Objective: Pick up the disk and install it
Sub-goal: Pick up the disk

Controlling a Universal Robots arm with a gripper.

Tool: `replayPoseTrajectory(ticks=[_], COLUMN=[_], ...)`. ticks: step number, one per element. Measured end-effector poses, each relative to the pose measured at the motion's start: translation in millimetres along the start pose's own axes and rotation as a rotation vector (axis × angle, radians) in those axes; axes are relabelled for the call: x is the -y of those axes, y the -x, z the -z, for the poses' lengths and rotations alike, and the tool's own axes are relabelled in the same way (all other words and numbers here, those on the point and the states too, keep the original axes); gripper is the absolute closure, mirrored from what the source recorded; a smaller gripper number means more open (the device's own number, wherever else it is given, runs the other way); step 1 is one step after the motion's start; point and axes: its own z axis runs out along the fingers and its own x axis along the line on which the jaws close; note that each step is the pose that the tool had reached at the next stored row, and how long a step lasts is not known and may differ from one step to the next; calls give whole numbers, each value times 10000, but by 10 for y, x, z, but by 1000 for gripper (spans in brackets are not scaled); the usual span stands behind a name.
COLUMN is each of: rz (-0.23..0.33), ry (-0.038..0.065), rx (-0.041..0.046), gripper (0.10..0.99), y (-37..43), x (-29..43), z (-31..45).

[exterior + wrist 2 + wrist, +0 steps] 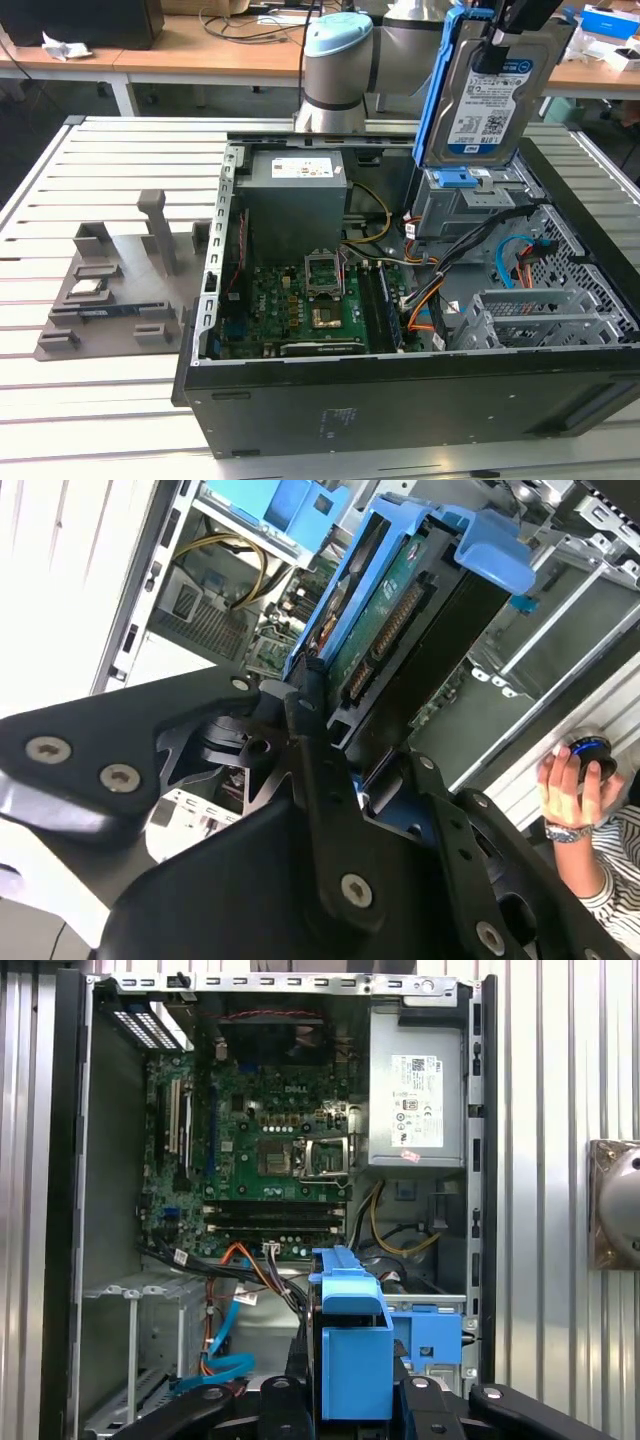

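Disk (490,100) hangs nearly upright, clamped in the gripper (498,42), at one o'clock in the exterior view, above the drive cage (450,212) (blue latch) inside the open computer case (400,410); its blue-and-white label faces the camera.

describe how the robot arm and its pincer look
The silver-grey cylindrical metal arm has a light-blue round cap on its joint. The matt black metal pincer is built of flat, angular linkage bars and broad plates, fastened with silver round-headed screws.
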Motion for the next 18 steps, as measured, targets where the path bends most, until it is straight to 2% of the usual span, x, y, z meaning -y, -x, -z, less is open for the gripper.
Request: replayPoseTrajectory(ticks=[11, 18], rz=[-2, -5], ry=[1, 2], rx=[-56, -110], gripper=[722, 722], y=[-201, -378], x=[-3, -5], z=[-7, -13])
